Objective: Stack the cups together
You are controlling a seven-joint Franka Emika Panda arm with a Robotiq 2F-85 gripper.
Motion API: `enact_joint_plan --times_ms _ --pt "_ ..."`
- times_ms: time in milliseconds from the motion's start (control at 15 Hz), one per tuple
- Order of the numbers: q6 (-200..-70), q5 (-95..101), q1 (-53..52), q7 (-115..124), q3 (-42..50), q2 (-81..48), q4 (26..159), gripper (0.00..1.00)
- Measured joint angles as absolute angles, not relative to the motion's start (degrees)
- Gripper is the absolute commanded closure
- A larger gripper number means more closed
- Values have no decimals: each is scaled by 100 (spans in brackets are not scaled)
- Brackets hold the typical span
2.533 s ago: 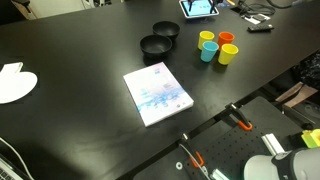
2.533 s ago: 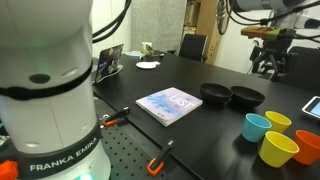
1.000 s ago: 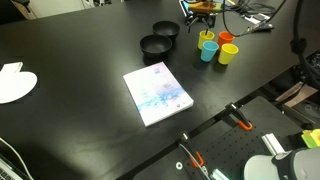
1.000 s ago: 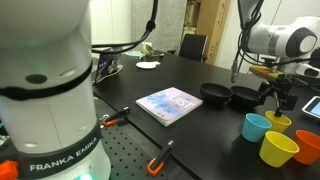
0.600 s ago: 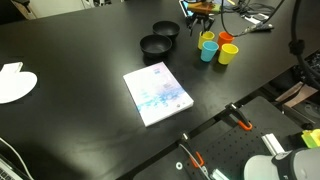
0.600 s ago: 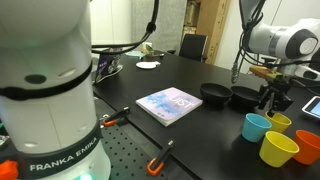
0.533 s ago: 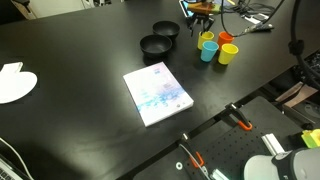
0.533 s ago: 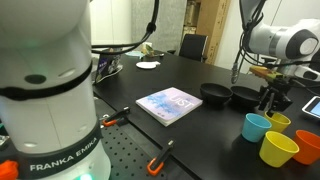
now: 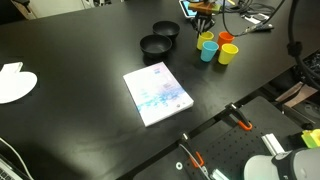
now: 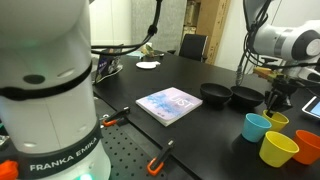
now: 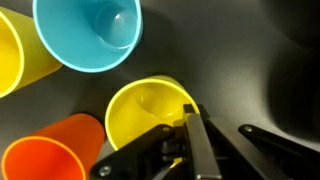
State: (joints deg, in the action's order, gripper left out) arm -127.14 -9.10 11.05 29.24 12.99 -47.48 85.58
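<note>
Four cups stand close together at the far end of the black table. In the wrist view they are a teal cup (image 11: 90,35), a yellow cup (image 11: 12,55) at the left edge, an orange cup (image 11: 48,152) and a middle yellow cup (image 11: 148,106). My gripper (image 11: 190,120) is shut on the right rim of that middle yellow cup. In both exterior views the gripper (image 9: 204,26) (image 10: 272,104) reaches down onto this back yellow cup (image 9: 207,38) (image 10: 279,121). Beside it are the teal cup (image 9: 208,53) (image 10: 257,127), the orange cup (image 9: 227,40) (image 10: 309,146) and the other yellow cup (image 9: 228,55) (image 10: 279,149).
Two black bowls (image 9: 154,45) (image 9: 166,30) sit just beside the cups. A light blue book (image 9: 156,94) (image 10: 170,103) lies mid-table. A tablet (image 9: 199,8) lies behind the cups and a white plate (image 9: 12,82) far off. Orange clamps (image 9: 241,123) grip the table edge.
The arm came down over the cups, then the jaws went from open to shut on the back yellow cup's rim. The cups have stayed in place.
</note>
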Motion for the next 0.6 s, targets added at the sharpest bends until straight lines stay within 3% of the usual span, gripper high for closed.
enact_joint_plan --times_ms 600 --pt "-11893 -704 825 3520 1395 -4275 8474 99"
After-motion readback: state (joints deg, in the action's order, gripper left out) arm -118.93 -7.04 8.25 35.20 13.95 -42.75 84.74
